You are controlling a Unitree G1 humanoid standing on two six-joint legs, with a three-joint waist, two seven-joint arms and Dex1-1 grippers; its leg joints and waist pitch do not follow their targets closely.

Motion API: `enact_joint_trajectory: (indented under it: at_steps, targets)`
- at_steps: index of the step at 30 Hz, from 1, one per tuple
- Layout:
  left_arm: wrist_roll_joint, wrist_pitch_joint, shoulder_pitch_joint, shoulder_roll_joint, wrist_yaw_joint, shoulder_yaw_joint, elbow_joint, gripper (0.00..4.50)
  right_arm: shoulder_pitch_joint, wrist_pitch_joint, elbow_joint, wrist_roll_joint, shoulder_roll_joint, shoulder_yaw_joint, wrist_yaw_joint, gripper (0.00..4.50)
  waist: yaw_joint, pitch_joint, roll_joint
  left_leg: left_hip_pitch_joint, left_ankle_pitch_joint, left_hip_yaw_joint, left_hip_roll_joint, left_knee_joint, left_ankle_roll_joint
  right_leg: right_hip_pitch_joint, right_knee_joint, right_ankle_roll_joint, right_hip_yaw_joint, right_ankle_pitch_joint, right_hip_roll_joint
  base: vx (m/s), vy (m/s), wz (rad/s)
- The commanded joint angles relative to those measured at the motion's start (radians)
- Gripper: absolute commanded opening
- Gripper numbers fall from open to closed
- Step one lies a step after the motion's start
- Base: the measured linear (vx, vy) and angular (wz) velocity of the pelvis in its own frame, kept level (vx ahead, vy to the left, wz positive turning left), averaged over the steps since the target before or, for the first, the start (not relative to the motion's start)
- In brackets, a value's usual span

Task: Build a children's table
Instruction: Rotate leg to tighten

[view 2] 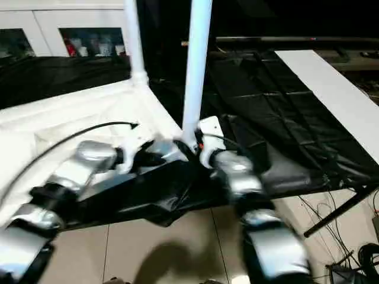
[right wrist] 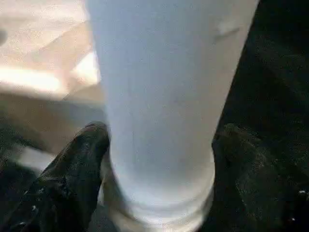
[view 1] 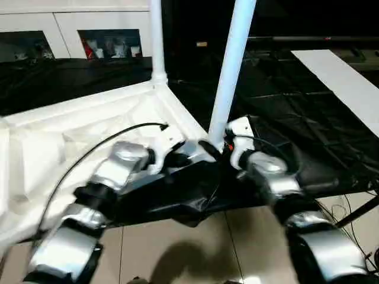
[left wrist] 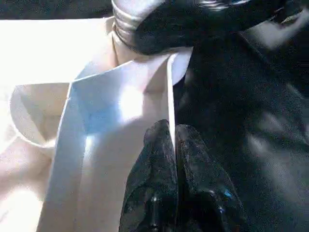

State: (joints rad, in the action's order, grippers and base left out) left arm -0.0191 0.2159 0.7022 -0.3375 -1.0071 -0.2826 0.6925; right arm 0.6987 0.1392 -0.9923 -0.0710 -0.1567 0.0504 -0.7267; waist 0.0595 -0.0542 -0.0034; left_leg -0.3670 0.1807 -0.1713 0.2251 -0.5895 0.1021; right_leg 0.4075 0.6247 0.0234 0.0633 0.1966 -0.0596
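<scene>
The children's table lies upside down: its white tabletop (view 1: 89, 136) shows its underside, and two white legs stand up from corner sockets, one at the far corner (view 1: 156, 35) and one at the near right corner (view 1: 231, 65). My left gripper (left wrist: 174, 140) is shut on the thin rim wall (left wrist: 170, 96) of the tabletop, just beside the near leg's socket. My right gripper (right wrist: 159, 140) straddles the base of that near leg (right wrist: 159, 87). One finger (right wrist: 87, 150) rests against the leg's collar and the other (right wrist: 246, 164) stands slightly off it.
Black cloth (view 1: 284, 106) covers the workbench under and to the right of the tabletop. A white board (view 1: 343, 83) lies at the far right. A white cabinet with glass doors (view 1: 106, 35) stands behind. Cables (view 2: 355, 260) and a black stand leg (view 2: 337, 213) are on the tiled floor.
</scene>
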Motion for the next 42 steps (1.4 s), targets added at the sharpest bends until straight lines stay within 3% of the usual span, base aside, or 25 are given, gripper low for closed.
enact_joint_trajectory:
  at_steps: [1,6,9,14,25,30,34,36,37,42]
  targets:
    - [0.004,-0.024,-0.029,-0.031,-0.117,-0.040,-0.037,0.00,-0.029,-0.025,0.067,-0.011,-0.032,0.039,-0.150,3.83,0.004,0.071,0.004,0.005,0.130,-0.008,0.006,0.058,-0.088,-0.068,-0.061,0.273,-0.043,-0.006,-0.067,0.000,0.000,0.00]
    - [0.033,-0.020,-0.051,-0.069,-0.231,-0.056,-0.099,0.00,-0.056,-0.058,0.126,-0.029,-0.067,0.078,-0.303,3.83,0.012,0.069,0.007,0.011,0.159,-0.011,0.012,0.060,-0.070,-0.060,-0.064,0.275,-0.044,0.050,-0.066,0.000,0.000,0.00]
    - [0.035,-0.025,-0.056,-0.078,-0.255,-0.061,-0.108,0.00,-0.060,-0.070,0.147,-0.029,-0.073,0.083,-0.331,3.83,0.019,0.067,0.005,0.012,0.171,-0.010,0.011,0.062,-0.050,-0.059,-0.067,0.259,-0.045,0.094,-0.067,0.000,0.000,0.00]
    - [0.036,-0.025,-0.062,-0.079,-0.261,-0.059,-0.117,0.00,-0.056,-0.092,0.153,-0.023,-0.075,0.091,-0.362,3.83,0.025,0.069,0.003,0.010,0.149,-0.009,0.010,0.063,-0.042,-0.060,-0.063,0.252,-0.045,0.069,-0.067,0.000,0.000,0.00]
    - [0.033,-0.018,-0.072,-0.076,-0.257,-0.049,-0.127,0.00,-0.048,-0.105,0.143,-0.008,-0.081,0.098,-0.375,2.90,0.026,0.070,0.001,0.008,0.130,-0.009,0.008,0.061,-0.052,-0.061,-0.063,0.245,-0.045,0.065,-0.068,0.000,0.000,0.00]
    - [0.032,-0.017,-0.077,-0.073,-0.254,-0.048,-0.127,0.00,-0.053,-0.115,0.143,-0.004,-0.075,0.089,-0.351,2.74,0.025,0.070,-0.003,0.008,0.125,-0.010,0.008,0.060,-0.052,-0.061,-0.062,0.244,-0.045,0.060,-0.067,0.000,0.000,0.00]
    - [0.017,-0.009,-0.053,-0.033,-0.141,-0.016,-0.071,0.00,-0.030,-0.081,0.051,-0.001,-0.028,0.021,-0.105,2.73,0.018,0.067,-0.001,0.010,0.148,-0.009,0.006,0.064,-0.031,-0.056,-0.069,0.235,-0.046,0.113,-0.069,0.000,0.000,0.00]
    - [0.012,-0.010,-0.027,0.001,-0.045,0.014,-0.015,0.00,-0.016,-0.087,0.006,-0.027,0.008,-0.034,0.045,2.72,0.013,0.063,-0.003,0.014,0.185,-0.008,0.004,0.066,-0.008,-0.054,-0.079,0.213,-0.047,0.199,-0.070,0.000,0.000,0.00]
    - [0.012,-0.010,-0.026,0.002,-0.042,0.015,-0.013,0.00,-0.016,-0.087,0.005,-0.028,0.010,-0.036,0.050,2.72,0.012,0.064,-0.003,0.014,0.186,-0.008,0.003,0.067,-0.004,-0.054,-0.080,0.207,-0.048,0.211,-0.070,0.000,0.000,0.00]
    - [0.009,0.030,0.062,0.110,0.315,0.116,0.151,0.00,0.022,-0.083,-0.080,-0.068,0.112,-0.142,0.455,2.72,0.004,0.067,0.002,0.015,0.173,-0.007,0.000,0.065,0.013,-0.053,-0.080,0.199,-0.048,0.195,-0.068,0.000,0.000,0.00]
